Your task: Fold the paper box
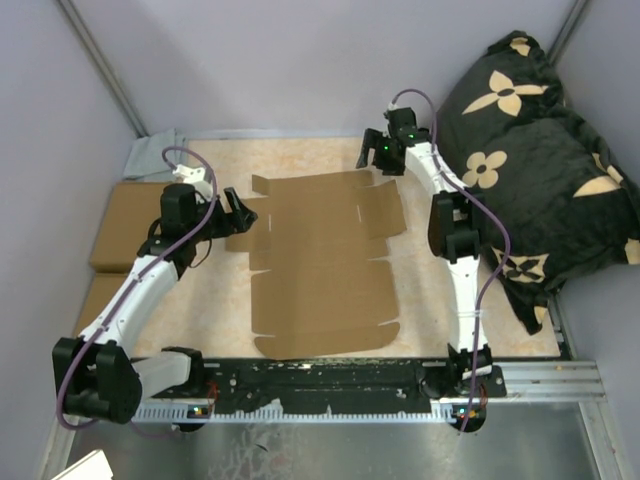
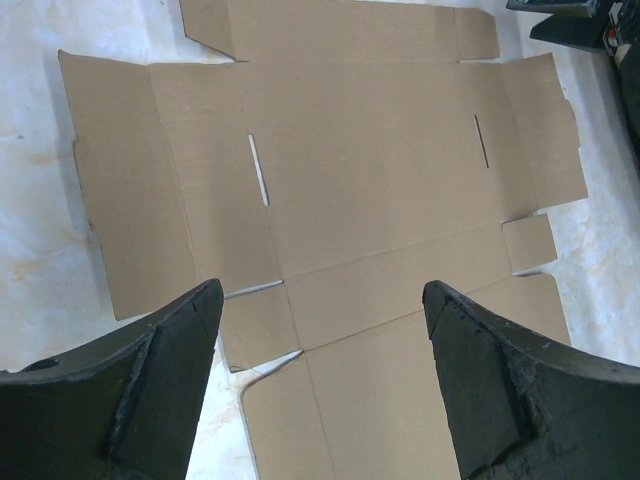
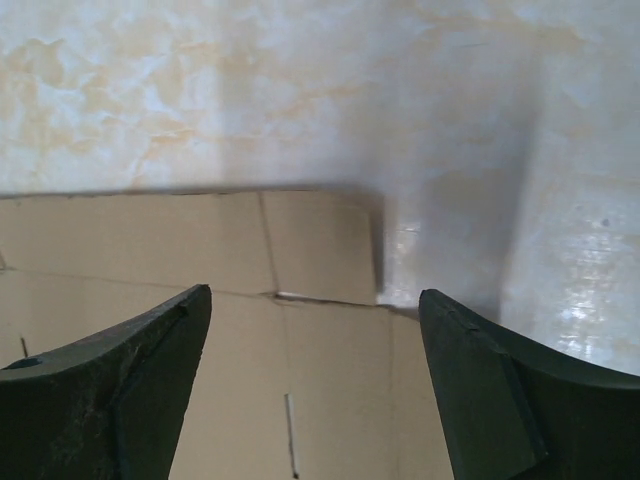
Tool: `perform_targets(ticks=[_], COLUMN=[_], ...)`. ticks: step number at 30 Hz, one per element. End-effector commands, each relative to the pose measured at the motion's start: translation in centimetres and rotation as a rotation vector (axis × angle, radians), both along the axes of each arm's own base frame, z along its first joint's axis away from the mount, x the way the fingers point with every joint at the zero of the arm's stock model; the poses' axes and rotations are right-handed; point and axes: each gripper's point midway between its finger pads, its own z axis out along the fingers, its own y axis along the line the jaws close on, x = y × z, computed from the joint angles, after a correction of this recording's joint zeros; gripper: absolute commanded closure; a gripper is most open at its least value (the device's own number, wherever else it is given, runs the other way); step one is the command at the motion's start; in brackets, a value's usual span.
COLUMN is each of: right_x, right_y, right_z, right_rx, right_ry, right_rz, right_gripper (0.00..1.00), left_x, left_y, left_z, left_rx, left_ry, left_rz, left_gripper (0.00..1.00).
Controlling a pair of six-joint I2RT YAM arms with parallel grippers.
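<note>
Found paper box [image 1: 320,265] flat mid-table; left gripper [image 1: 240,212], right gripper [image 1: 380,155] both released toward far edge, probably staged for flap lifting.

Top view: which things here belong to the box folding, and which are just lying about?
For the job: paper box, flat and unfolded; left gripper and right gripper, both open.
Lying about: flowered pillow; ready-made boxes on the left; grey cloth.
</note>
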Motion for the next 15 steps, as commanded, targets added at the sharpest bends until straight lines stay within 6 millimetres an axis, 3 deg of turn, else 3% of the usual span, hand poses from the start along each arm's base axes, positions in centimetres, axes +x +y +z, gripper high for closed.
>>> perform_targets(ticks=[1, 12, 15], right_x=[1.7, 2.4, 2.4], right_y=[-1.4, 0.1, 0.6], right_z=[0.5, -3.1, -3.4], right_rx=[0.022, 0.079, 0.103], right_ry=[-0.032, 0.002, 0.007], right_rz=[0.0, 0.071, 0.085], right_gripper=[0.14, 0.26, 0.34], left_x=[0.3, 0.5, 0.5], left_y=[-0.1, 0.0, -0.1], left_z=[0.1, -0.6, -0.7], left_rx=[0.005, 0.01, 0.009], left_ry=[0.0, 0.028, 0.027], left_rz=[0.004, 0.006, 0.006], left_gripper=[0.13, 0.14, 0.14])
